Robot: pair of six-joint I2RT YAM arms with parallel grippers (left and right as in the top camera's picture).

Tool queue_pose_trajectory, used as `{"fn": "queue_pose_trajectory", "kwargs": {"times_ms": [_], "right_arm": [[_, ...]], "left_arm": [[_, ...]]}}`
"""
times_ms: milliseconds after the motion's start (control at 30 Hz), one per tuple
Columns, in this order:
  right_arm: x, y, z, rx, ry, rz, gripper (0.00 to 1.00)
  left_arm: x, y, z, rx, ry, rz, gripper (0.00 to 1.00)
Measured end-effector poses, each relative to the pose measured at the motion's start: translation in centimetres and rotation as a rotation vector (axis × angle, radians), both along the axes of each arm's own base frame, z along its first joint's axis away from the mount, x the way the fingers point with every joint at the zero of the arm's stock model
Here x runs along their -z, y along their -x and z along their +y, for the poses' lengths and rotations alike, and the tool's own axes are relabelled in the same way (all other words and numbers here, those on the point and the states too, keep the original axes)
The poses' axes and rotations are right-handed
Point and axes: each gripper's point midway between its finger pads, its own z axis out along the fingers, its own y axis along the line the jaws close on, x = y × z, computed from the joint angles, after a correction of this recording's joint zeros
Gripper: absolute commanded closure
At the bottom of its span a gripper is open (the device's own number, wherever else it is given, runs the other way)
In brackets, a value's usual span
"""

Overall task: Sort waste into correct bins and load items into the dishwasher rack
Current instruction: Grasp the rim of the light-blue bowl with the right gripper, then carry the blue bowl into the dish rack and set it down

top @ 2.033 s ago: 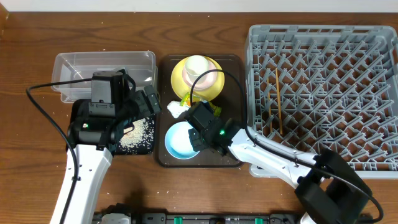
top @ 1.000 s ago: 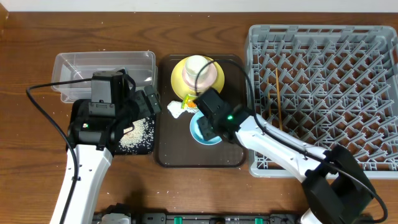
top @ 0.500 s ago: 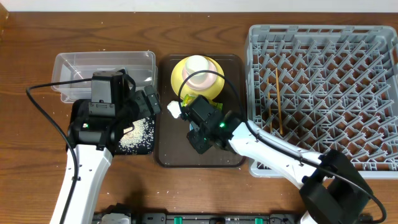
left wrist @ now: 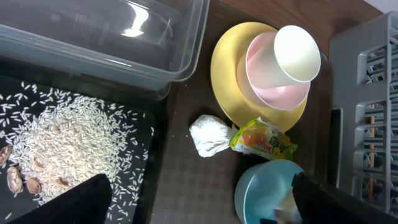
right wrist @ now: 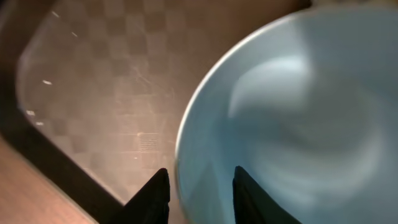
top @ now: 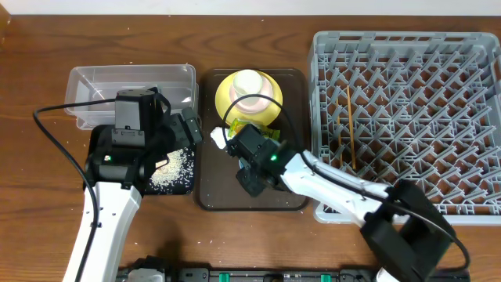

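- Light blue bowl (left wrist: 266, 190) is seated on the brown serving tray (top: 211, 192), near the snack wrapper (left wrist: 264, 140) and the tissue (left wrist: 210, 135).
- Its rim is straddled by the right gripper (right wrist: 199, 196), one finger inside and one outside; whether it is clamped cannot be told.
- Left gripper (left wrist: 208, 205) is spread wide and empty, over the black tray (left wrist: 144, 149) edge.
- Bowl is judged rigid, light, glossy and slippery, and possibly breakable if dropped.
- A rim pinch is judged workable; a deep bite is advised so that tilt and slip are limited.

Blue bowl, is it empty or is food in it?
Looks empty: the blue bowl shows only a smooth, bare inside, though blurred.
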Motion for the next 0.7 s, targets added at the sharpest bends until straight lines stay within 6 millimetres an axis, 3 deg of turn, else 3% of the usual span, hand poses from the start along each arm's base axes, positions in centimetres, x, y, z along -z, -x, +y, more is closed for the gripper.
{"fn": "queue_pose_trajectory", "kwargs": {"times_ms": [300,467,600,700], "right_arm": [[0.7,0.1,-0.1,-0.007,0.01,0.006,0.99],[0.1,-0.1,-0.4,-0.002,0.02,-0.009,0.99],[-1.7,0.0,-0.4,-0.003,0.009,-0.017,0.99],[-4.3,0.0,-0.2,-0.006,-0.024,-0.027,0.99]], "left_arm": [[0.0,0.0,0.0,0.0,0.0,0.0,0.05],[0.0,0.0,0.0,0.0,0.0,0.0,0.05],[0.0,0.0,0.0,0.0,0.0,0.0,0.05],[0.0,0.0,0.0,0.0,0.0,0.0,0.05]]}}
